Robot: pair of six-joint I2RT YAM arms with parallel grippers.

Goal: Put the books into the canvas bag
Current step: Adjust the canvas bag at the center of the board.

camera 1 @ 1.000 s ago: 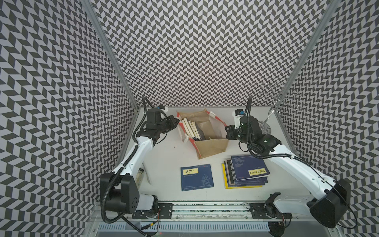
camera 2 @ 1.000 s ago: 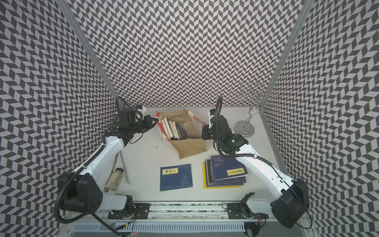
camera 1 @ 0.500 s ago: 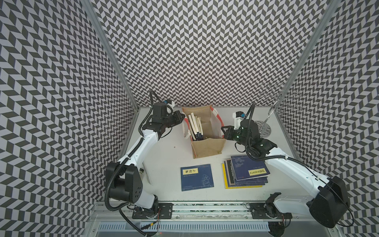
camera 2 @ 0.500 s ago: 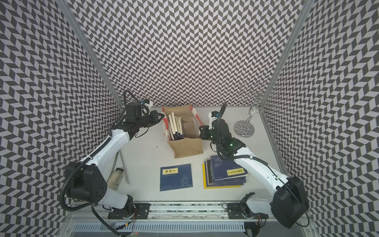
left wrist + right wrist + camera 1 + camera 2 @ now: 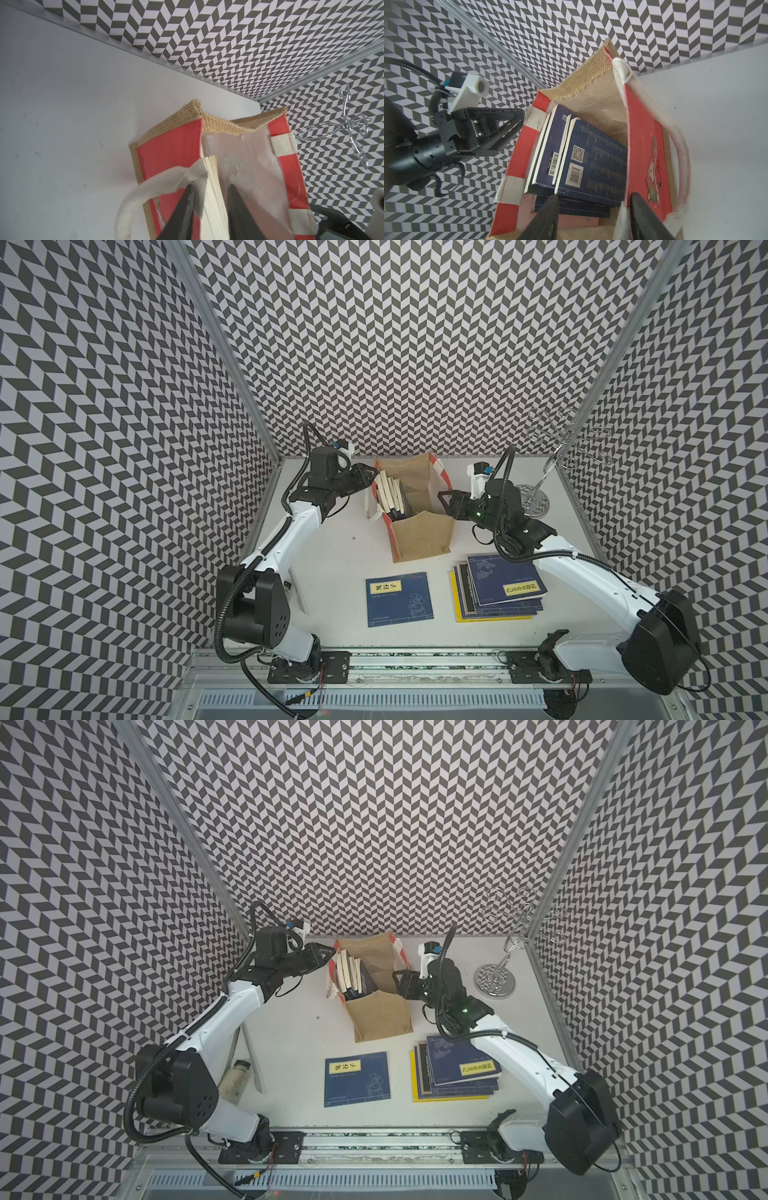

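At the back of the table, about 12 o'clock from the robot base, the canvas bag stands upright with several books already inside, leaning toward its left wall.

The main risk I see is that the bag falls over or its mouth collapses. The jute walls are soft, the books inside lean to one side, and both grippers stand with jaws parted across the rim and do not pinch it. If an arm pulls away and catches a white handle, the bag could tip and spill.

The left gripper is at 9 o'clock of the bag. Its jaws are apart, one outside by the handle and one inside, so the wall and some page edges sit loose between them. The right gripper is at 3 o'clock, also parted, with the red wall loose between its jaws.

Books are left to pack: a single blue book at 6 o'clock of the bag, and a stack at about 5 o'clock, near the right arm.
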